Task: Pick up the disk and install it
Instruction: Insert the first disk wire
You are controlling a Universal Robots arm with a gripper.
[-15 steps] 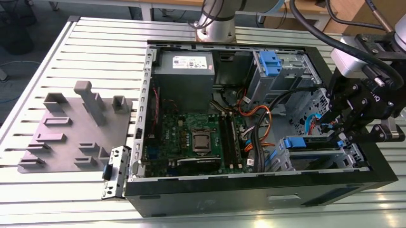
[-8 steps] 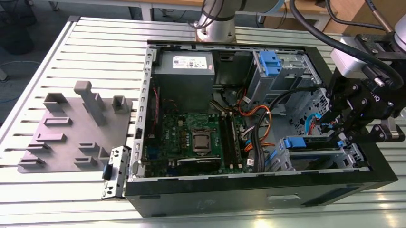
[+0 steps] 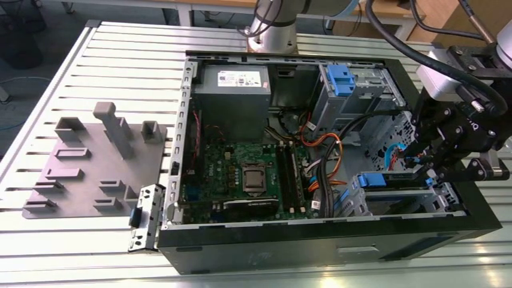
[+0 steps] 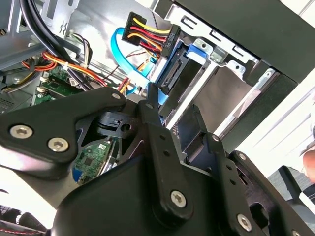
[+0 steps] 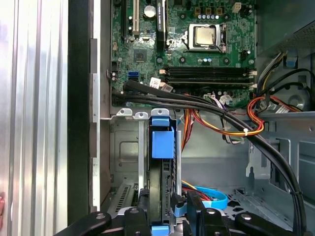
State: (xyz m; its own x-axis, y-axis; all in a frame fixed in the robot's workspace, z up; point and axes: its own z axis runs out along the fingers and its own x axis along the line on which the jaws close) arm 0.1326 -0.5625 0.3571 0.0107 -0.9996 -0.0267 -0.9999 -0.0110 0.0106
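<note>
Blue-railed disk [image 5: 161,162] stands on edge in drive cage [image 5: 123,147] at case corner, clamped between your gripper [image 5: 165,206] fingers. You've got pickup done, disk partway into bay; full seating not confirmed, cables [image 4: 147,34] hanging beside it.

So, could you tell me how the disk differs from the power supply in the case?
The disk is slim with blue rails; the power supply is a bulky grey box. The disk sits by the gripper; the power supply sits in the opposite corner. Both are inside the computer case.
</note>
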